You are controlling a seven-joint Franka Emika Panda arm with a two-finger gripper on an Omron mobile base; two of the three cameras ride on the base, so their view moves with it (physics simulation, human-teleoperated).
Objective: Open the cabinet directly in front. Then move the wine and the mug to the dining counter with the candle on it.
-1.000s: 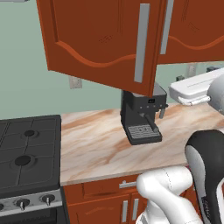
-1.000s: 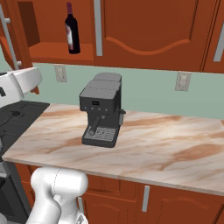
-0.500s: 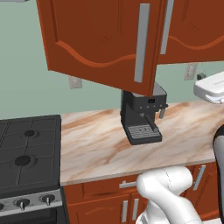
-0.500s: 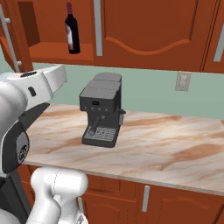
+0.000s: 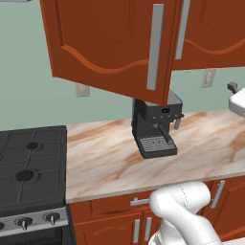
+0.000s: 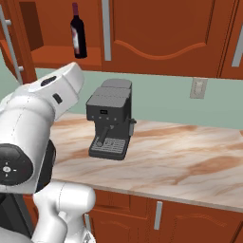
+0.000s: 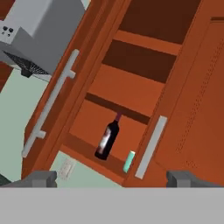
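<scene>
Pale green wall runs behind a marbled beige worktop [image 5: 115,162], with a black cooktop [image 5: 28,167] at its left end and reddish base cabinets [image 6: 190,220] under it. Above hangs the cabinet [image 5: 115,43], its left door swung out toward the camera in the left base view, long silver bar handles [image 5: 154,48] on the door edges. A dark grey coffee machine [image 6: 110,124] stands on the worktop below it, near the wall. Seen from the right base view, the open compartment holds the wine [image 6: 78,32], upright on the bottom board. The hand view, rolled to a slant, looks into the same open cabinet: the wine stands on the lowest board, with the mug [image 7: 128,162] just beside it, only a teal sliver showing past the door edge. The gripper [image 7: 113,178] faces the opening from well back, its fingertips [image 7: 41,178] spread wide and holding nothing.
</scene>
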